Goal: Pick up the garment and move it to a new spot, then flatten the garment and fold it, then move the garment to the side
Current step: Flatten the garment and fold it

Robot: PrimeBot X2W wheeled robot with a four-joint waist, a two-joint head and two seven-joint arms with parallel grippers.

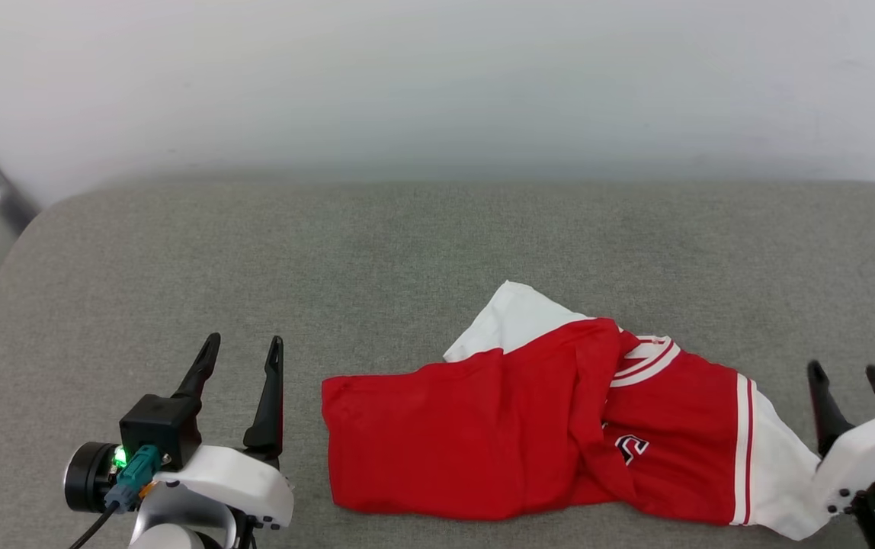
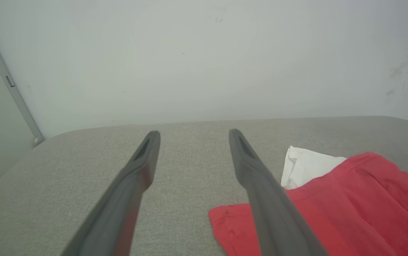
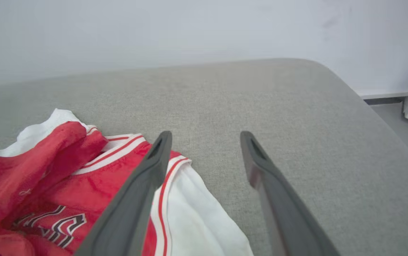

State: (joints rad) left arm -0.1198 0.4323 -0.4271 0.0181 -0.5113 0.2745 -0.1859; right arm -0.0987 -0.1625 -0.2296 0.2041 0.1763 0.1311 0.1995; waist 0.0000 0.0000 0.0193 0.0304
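Head view: our left gripper (image 1: 245,341) and right gripper (image 1: 843,369), both spread empty, flank the crumpled garment (image 1: 483,435); pinching 2 layers could bunch it.

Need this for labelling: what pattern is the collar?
Red-and-white stripes on the garment's collar, clearest in the right wrist view.

The garment (image 1: 475,442) is a red T-shirt with white short sleeves and red-and-white striped trim; it lies crumpled, its body folded over itself, on the near right part of the grey fabric surface (image 1: 178,252); one white sleeve pokes out at the far side; the other spreads at the right end; part of a black, white-outlined print shows between folds.
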